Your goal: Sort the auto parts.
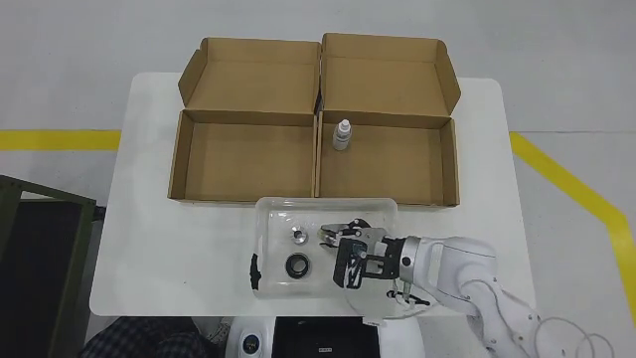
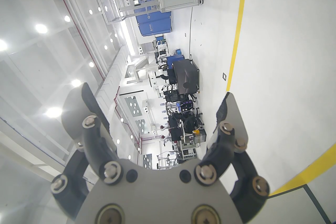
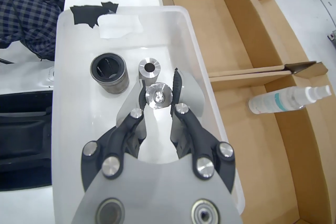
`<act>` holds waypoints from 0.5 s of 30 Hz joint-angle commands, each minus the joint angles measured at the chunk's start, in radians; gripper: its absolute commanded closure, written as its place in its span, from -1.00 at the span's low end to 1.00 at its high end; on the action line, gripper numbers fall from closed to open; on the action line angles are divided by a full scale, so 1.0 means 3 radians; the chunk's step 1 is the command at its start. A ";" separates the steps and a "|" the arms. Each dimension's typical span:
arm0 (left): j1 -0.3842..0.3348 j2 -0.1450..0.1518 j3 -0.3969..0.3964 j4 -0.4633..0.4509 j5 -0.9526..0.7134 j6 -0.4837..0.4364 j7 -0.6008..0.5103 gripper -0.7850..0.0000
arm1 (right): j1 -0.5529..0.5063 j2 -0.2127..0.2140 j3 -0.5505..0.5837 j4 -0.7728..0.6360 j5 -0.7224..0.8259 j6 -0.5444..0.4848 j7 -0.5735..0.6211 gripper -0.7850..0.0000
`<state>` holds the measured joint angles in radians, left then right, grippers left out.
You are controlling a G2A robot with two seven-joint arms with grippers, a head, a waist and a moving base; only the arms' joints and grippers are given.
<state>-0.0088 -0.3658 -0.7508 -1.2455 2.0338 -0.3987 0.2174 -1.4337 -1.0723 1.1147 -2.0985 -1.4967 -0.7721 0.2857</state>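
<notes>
Above clear bin (image 3: pixel 78 109), grips round metal part (image 3: pixel 158 98) in right tool (image 3: pixel 158 88); risks slip off smooth rim onto bushing (image 3: pixel 149 70). Holds left tool (image 2: pixel 157 91) wide.

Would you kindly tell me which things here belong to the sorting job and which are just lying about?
Job: right gripper, gripping shiny silver round part; silver metal bushing; dark metal bearing sleeve; clear plastic bin; left brown cardboard box; right brown cardboard box.
Lying about: white plastic spray bottle in the right box, probably; black tape scraps on the bin; open left gripper.
</notes>
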 commanded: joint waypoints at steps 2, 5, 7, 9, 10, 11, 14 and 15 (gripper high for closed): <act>0.0000 0.0000 0.0000 0.0000 0.0000 0.0000 0.0000 -1.00 | 0.0027 -0.0001 0.0049 -0.0055 0.0232 -0.0013 -0.0128 1.00; 0.0000 0.0000 0.0000 0.0000 0.0000 0.0000 0.0000 -1.00 | 0.0096 -0.0005 0.0095 -0.0038 0.0501 -0.0048 -0.0235 1.00; 0.0000 0.0000 0.0000 0.0000 0.0000 0.0000 0.0000 -1.00 | 0.0160 -0.0011 0.0112 0.0018 0.0693 -0.0055 -0.0303 1.00; 0.0000 0.0000 0.0000 0.0000 0.0000 0.0000 0.0000 -1.00 | 0.0237 -0.0016 0.0128 0.0032 0.0745 -0.0027 -0.0305 1.00; 0.0000 0.0000 0.0000 0.0000 0.0000 0.0000 0.0000 -1.00 | 0.0264 -0.0019 0.0131 0.0044 0.0801 -0.0011 -0.0337 1.00; 0.0000 0.0000 0.0000 0.0000 0.0000 0.0000 0.0000 -1.00 | 0.0296 -0.0022 0.0139 0.0048 0.0829 0.0000 -0.0350 1.00; 0.0000 0.0000 0.0000 0.0000 0.0000 0.0000 0.0000 -1.00 | 0.0354 -0.0033 0.0149 0.0082 0.1059 0.0024 -0.0482 1.00; 0.0000 0.0000 0.0000 0.0000 0.0000 0.0000 0.0000 -1.00 | 0.0368 -0.0038 0.0149 0.0113 0.1200 0.0013 -0.0566 1.00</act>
<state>-0.0088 -0.3658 -0.7508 -1.2455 2.0338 -0.3987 0.2174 -1.3261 -1.0826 1.1593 -2.0708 -1.1720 -0.7661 0.1346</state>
